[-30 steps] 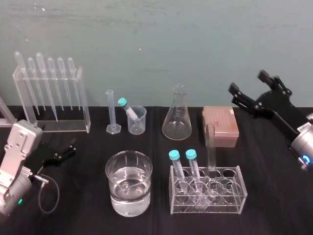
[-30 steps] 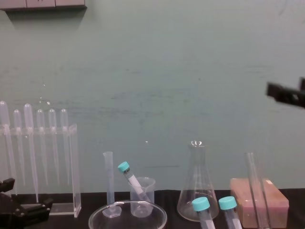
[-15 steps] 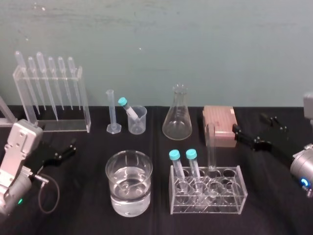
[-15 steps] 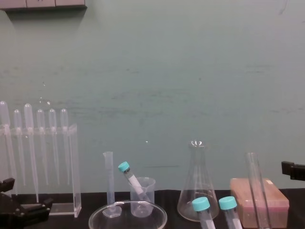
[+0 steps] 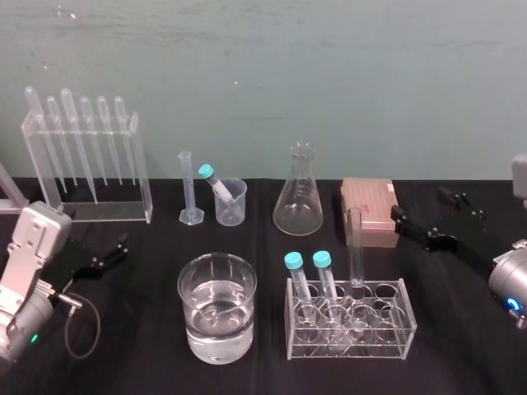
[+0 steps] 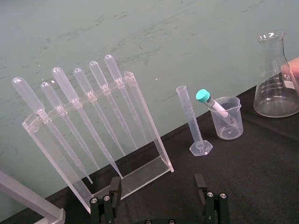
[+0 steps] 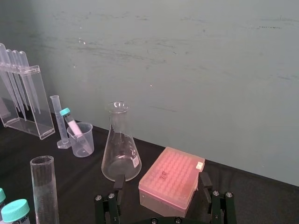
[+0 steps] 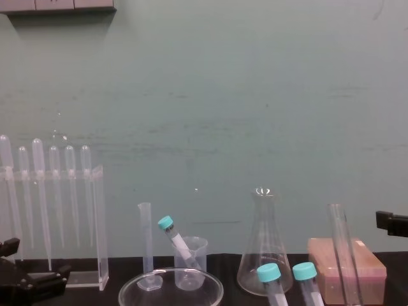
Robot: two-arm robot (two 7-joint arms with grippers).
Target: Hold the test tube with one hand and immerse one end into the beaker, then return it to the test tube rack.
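Right gripper: down from its raised position of a second ago, now low beside the pink tip box; jaws spread wide, holding nothing. Test tube: upright in the test tube rack, apparently a rear hole, untouched. Beaker: left of rack, part-filled. Left gripper: parked far left, jaws apart, empty. Reading: approach begun, grasp not yet made.

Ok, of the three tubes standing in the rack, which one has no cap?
The test tube at the robot's right of the three: taller, with a plain open rim; the two teal-capped tubes stand to its left.
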